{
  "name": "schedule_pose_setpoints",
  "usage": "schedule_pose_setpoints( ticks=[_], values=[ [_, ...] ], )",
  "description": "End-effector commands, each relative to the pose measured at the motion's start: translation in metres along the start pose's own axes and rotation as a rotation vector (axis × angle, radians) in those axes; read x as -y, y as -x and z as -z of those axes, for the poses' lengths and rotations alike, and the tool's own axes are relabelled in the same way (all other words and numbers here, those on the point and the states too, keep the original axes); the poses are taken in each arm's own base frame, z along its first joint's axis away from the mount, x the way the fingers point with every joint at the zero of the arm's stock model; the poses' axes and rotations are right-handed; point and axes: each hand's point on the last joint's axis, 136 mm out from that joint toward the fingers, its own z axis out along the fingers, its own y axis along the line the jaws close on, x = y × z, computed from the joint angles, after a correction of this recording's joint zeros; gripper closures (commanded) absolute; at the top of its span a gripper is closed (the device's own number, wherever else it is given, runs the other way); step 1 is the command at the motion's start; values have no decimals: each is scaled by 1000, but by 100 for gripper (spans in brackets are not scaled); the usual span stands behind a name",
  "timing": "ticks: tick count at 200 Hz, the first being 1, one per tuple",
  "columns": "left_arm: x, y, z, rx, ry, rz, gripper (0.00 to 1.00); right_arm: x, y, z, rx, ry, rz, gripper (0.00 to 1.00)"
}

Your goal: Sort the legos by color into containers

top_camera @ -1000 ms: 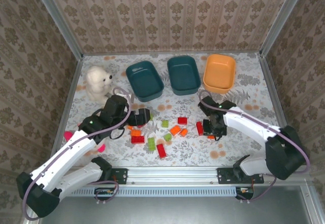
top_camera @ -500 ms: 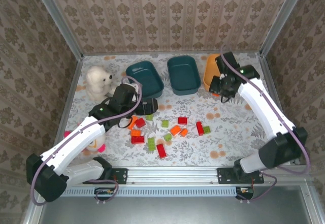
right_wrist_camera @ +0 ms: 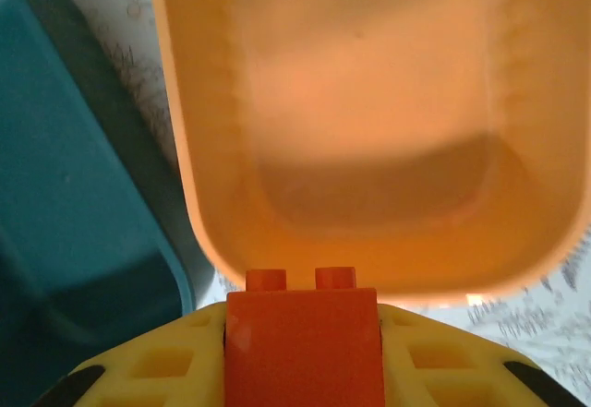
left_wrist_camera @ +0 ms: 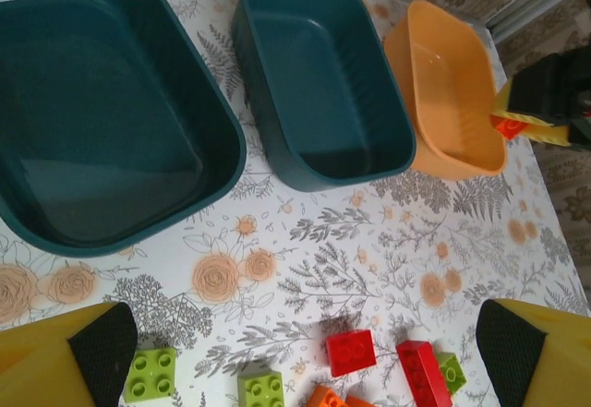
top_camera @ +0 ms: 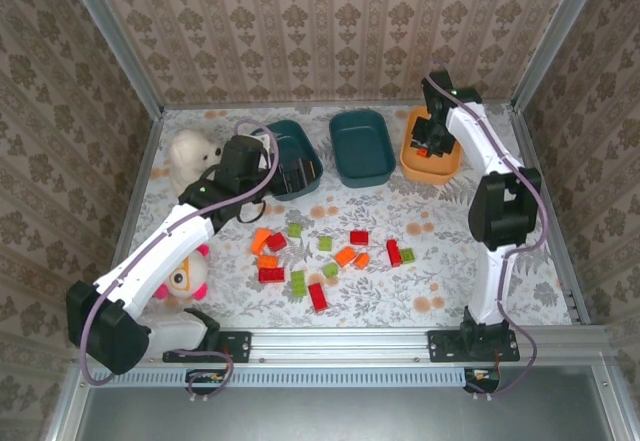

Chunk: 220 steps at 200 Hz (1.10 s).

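Several red, orange and light green legos [top_camera: 325, 256] lie loose on the floral table; some of them [left_wrist_camera: 352, 352] sit below my left wrist. My left gripper [top_camera: 297, 174] hangs open and empty over the near rim of the left teal container [top_camera: 270, 139], its fingertips [left_wrist_camera: 102, 352] wide apart. The middle teal container [top_camera: 361, 146] holds nothing. My right gripper [top_camera: 424, 149] is shut on an orange lego [right_wrist_camera: 302, 347] just above the near rim of the orange container [right_wrist_camera: 369, 102]; the same gripper and lego [left_wrist_camera: 510, 126] appear over the orange container [left_wrist_camera: 443, 75].
A white plush bear [top_camera: 192, 158] sits at the back left. A pink and yellow plush [top_camera: 185, 276] lies under my left arm. Metal frame rails and patterned walls bound the table on three sides.
My right arm carried the orange lego from the middle of the table back to the orange container. My left gripper moved from the pile up to the left teal container, staying open.
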Motion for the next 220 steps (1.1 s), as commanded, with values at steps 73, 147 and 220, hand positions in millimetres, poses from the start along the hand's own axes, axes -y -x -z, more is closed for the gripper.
schedule_pose_setpoints(
  ticks=[73,147,220],
  values=[
    [-4,7,11,15,26,34,2,27,21,-104,-162,-83,-8,64],
    [-38,-28,30,-39,151,72,3,15,48,-41,-34,-20,19,32],
    [-78,-71,54,-142,316,113,10,-35,30,127,314,207,101,32]
  ],
)
